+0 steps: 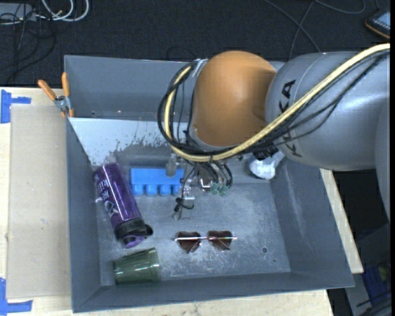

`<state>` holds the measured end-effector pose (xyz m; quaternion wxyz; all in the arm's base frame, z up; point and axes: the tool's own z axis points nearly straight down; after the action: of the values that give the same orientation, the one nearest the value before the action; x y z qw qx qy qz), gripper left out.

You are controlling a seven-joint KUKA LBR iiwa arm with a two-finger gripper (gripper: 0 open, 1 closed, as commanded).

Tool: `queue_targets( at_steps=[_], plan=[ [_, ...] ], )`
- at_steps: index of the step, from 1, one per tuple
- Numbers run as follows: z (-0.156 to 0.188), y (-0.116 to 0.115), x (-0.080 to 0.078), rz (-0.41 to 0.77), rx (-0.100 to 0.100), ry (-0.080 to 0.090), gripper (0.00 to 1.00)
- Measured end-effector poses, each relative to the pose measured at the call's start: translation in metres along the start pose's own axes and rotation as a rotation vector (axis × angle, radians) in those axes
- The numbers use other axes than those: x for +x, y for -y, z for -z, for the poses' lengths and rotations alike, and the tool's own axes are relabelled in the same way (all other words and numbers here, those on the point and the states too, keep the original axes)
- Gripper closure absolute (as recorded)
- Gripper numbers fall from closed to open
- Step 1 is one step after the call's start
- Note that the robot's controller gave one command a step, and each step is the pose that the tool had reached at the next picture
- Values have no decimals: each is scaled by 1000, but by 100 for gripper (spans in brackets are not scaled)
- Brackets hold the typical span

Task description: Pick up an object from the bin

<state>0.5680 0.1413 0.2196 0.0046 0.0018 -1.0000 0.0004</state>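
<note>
Grey metal bin (296, 229), only a few loose things in it, all lying flat on the floor. Places are reckoned from the blue block (155, 181), a toothed brick left of the bin's middle.

Nearest the camera, in front of the block and slightly left: a dark green cup (136, 267) on its side, close to the front wall. It is round, so I'd guess it settles wherever a wall stops it.

In front of the block and to its right: heart-shaped sunglasses (205, 241), flat and thin, apart from everything else.

Left of the block: a purple bottle (118, 199) with a black cap, lying lengthwise, cap end toward the cup. It is near the block's left end, seemingly not touching.

Just off the block's right end: the gripper (183, 203), low over bare floor between block and sunglasses. Open or closed cannot be told, and nothing is seen held. The block is the nearest thing and probably the pick, though the gripper sits beside it, not over it.

Beyond the block and to its right: a white lump (263, 168), half under the arm. The orange cover (230, 97) and its cables (174, 120) hang above the block's far side.
</note>
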Motion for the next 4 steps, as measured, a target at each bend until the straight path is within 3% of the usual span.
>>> queue_targets(
  at_steps=[1,2,3,4],
  plan=[
    [5,1,-1,-4,-1,8,0],
    [-81,52,14,103,-1,8,0],
    [-74,93,35,81,-4,17,0],
    [-96,90,41,150,-2,5,0]
  ],
)
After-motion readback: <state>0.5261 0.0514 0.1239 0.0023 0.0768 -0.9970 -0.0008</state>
